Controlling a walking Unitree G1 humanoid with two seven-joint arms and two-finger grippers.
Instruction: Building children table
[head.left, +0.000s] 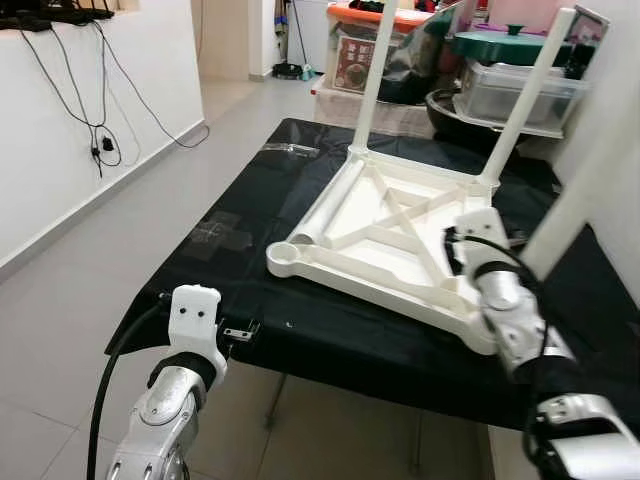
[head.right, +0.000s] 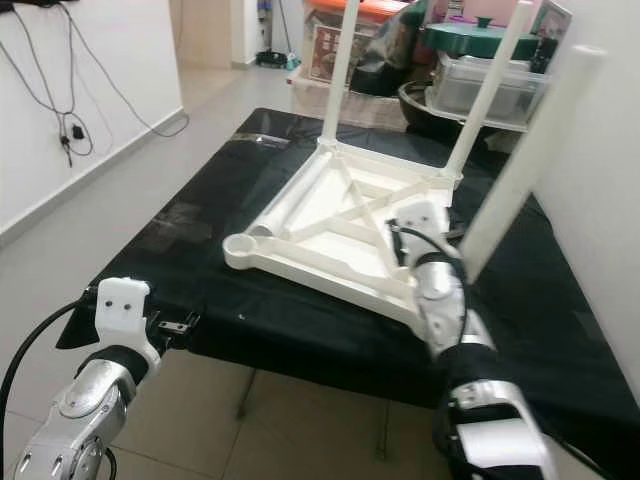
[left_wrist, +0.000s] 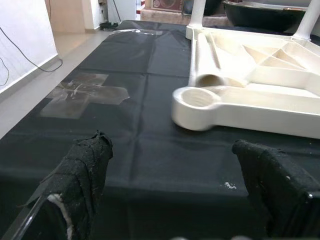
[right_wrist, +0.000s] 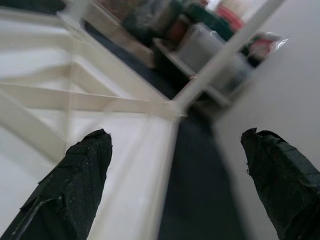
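A white children's table (head.left: 385, 235) lies upside down on a black-clothed worktable (head.left: 300, 330). Two legs stand upright at its far corners, one on the left (head.left: 375, 75) and one on the right (head.left: 525, 100). A third leg (head.right: 520, 160) rises tilted at the near right corner, beside my right arm. The near left corner socket (left_wrist: 196, 98) is empty. My left gripper (left_wrist: 175, 185) hovers open at the worktable's near edge, facing that socket with a gap between. My right gripper (right_wrist: 175, 165) is open over the near right part of the frame, with nothing gripped.
Plastic storage boxes (head.left: 515, 90) and a dark basin (head.left: 455, 115) crowd the floor behind the worktable. A white wall (head.left: 615, 130) stands close on the right. A tape cross (head.left: 220, 235) marks the cloth on the left. Cables (head.left: 100, 130) hang on the left wall above tiled floor.
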